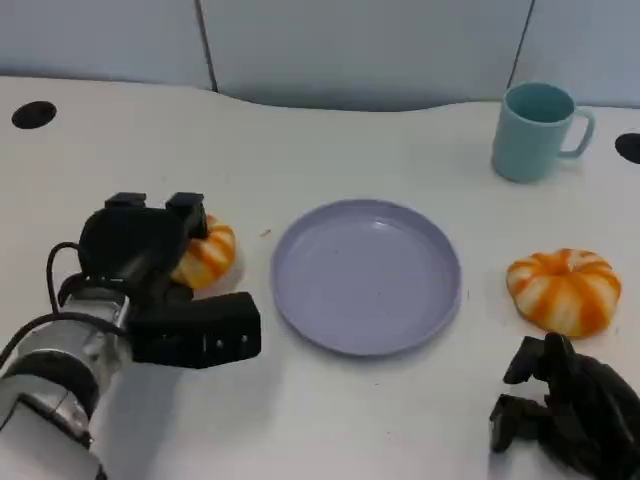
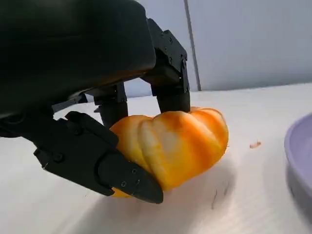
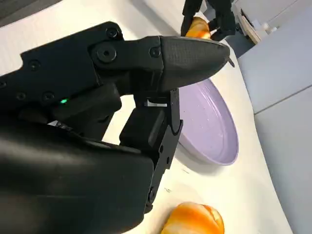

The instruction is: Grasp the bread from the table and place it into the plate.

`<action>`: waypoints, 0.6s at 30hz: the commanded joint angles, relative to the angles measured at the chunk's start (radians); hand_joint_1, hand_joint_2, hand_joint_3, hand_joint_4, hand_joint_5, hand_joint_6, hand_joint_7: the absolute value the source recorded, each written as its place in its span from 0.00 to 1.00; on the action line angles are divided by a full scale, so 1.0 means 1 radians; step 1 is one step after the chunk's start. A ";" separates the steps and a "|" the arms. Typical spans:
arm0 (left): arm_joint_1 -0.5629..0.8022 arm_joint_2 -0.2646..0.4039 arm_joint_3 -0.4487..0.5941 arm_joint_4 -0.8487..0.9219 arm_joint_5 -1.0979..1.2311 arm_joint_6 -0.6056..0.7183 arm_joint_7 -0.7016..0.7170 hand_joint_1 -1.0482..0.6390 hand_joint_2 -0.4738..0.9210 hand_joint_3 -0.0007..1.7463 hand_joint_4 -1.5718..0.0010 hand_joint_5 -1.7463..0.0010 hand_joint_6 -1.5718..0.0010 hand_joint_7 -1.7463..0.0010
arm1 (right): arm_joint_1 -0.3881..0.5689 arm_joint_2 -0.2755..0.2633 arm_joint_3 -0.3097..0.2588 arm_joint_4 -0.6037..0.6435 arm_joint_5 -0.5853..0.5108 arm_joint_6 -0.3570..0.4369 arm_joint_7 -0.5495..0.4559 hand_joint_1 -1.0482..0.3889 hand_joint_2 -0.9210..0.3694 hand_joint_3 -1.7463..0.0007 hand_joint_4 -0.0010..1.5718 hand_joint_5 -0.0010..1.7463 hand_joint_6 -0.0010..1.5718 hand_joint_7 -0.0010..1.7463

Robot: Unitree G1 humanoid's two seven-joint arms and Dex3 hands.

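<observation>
Gripping the bread point(image 2: 170, 146) on the table point(image 1: 330, 420), left of the plate point(image 1: 366, 275).

The orange-and-white striped bread is clamped by the left hand point(image 1: 150, 265): in the left wrist view two fingers point(image 2: 170, 80) are pressed on its far side and a thumb is set against its near side, while the bread appears to rest on the white table. The lilac plate is seen at the middle of the table, just right of the held bread. A second striped bread point(image 1: 565, 290) is seen right of the plate. The right hand point(image 1: 565, 405) is held near that one, nothing in it, fingers curled inward. A pale blue mug point(image 1: 535, 130) is placed far right.
</observation>
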 commanded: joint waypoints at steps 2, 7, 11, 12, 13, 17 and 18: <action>-0.034 -0.026 0.124 -0.028 -0.123 -0.080 0.012 0.53 0.98 0.16 0.54 0.00 0.67 0.00 | 0.015 -0.005 -0.005 0.018 0.000 0.028 -0.014 0.41 0.00 0.76 0.79 0.67 0.72 0.62; -0.062 -0.053 0.151 -0.047 -0.149 -0.180 -0.003 0.56 0.89 0.27 0.51 0.00 0.63 0.00 | 0.016 -0.006 0.000 0.007 -0.006 0.038 -0.027 0.41 0.00 0.76 0.79 0.67 0.73 0.62; -0.078 -0.071 0.168 -0.058 -0.167 -0.272 -0.066 0.56 0.72 0.55 0.49 0.00 0.60 0.00 | 0.015 -0.008 0.001 0.013 -0.005 0.030 -0.018 0.42 0.00 0.76 0.79 0.67 0.73 0.62; -0.085 -0.076 0.153 -0.065 -0.154 -0.316 -0.064 0.56 0.69 0.61 0.48 0.00 0.60 0.00 | 0.014 -0.009 0.002 0.014 -0.006 0.028 -0.016 0.42 0.00 0.75 0.79 0.67 0.72 0.62; -0.090 -0.078 0.142 -0.069 -0.143 -0.347 -0.060 0.57 0.64 0.68 0.47 0.00 0.61 0.00 | 0.014 -0.009 0.002 0.015 -0.006 0.028 -0.014 0.42 0.00 0.75 0.79 0.67 0.72 0.62; -0.111 -0.102 0.114 -0.070 -0.127 -0.417 -0.106 0.54 0.60 0.76 0.46 0.00 0.58 0.00 | 0.012 -0.009 0.001 0.014 -0.007 0.038 -0.022 0.42 0.00 0.75 0.78 0.67 0.72 0.62; -0.114 -0.109 0.110 -0.069 -0.125 -0.432 -0.116 0.54 0.58 0.78 0.45 0.00 0.58 0.00 | 0.012 -0.009 0.000 0.012 -0.007 0.041 -0.025 0.42 0.00 0.76 0.78 0.67 0.72 0.62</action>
